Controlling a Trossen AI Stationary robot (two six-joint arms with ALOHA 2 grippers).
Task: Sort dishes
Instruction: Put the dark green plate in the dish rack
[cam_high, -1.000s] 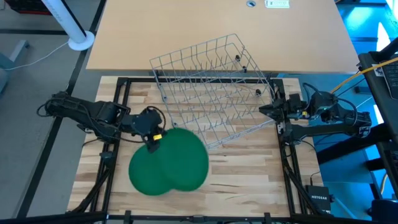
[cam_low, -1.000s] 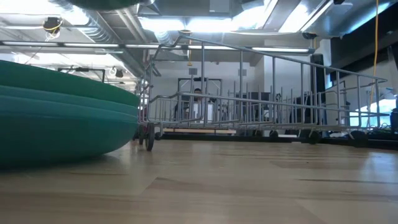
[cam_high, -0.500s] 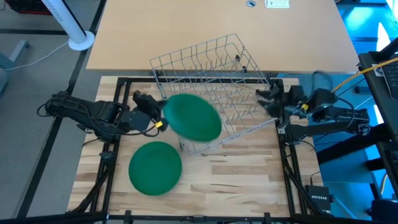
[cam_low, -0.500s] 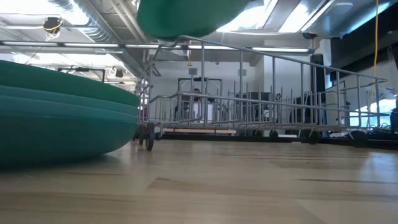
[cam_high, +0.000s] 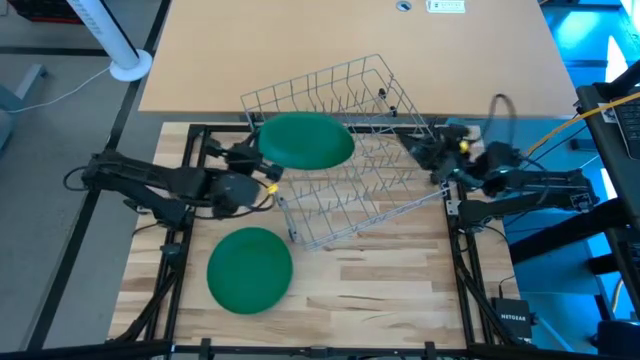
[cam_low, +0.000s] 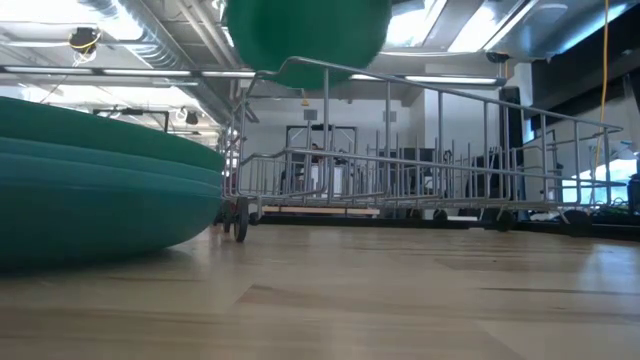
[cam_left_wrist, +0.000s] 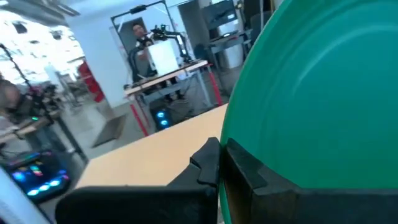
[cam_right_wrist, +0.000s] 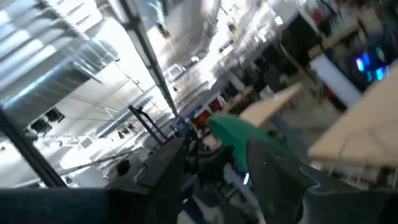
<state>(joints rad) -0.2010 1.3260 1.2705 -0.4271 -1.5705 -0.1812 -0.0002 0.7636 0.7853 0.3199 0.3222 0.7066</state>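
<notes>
My left gripper (cam_high: 258, 163) is shut on one green plate (cam_high: 305, 141) and holds it in the air over the far left part of the grey wire rack (cam_high: 350, 165). In the low view this plate (cam_low: 305, 40) hangs above the rack's rail (cam_low: 420, 165). A stack of green plates (cam_high: 250, 270) lies flat on the wooden table near the front left, and it fills the left of the low view (cam_low: 100, 190). My right gripper (cam_high: 415, 152) stands open at the rack's right end with nothing between its fingers. Its wrist view shows the held plate (cam_right_wrist: 239, 134) farther off. My left gripper pinches the plate's rim (cam_left_wrist: 239, 134) between its two fingers (cam_left_wrist: 208, 165), on the side of the plate toward the table's left. The fingers lie about level and come from the table's left. The plate is lifted clear and tilted, above the rack.
The wire rack lies askew across the far middle of the table, its right corner next to my right arm (cam_high: 520, 185). A tan board (cam_high: 350, 40) lies beyond the table. Bare wood (cam_high: 390, 280) shows at the front right.
My left gripper has lifted the top plate off the stack and carried it up and toward the far edge, over the rack. The plate has turned from flat to tilted. My right gripper has risen, moved toward the far edge, rolled and opened.
</notes>
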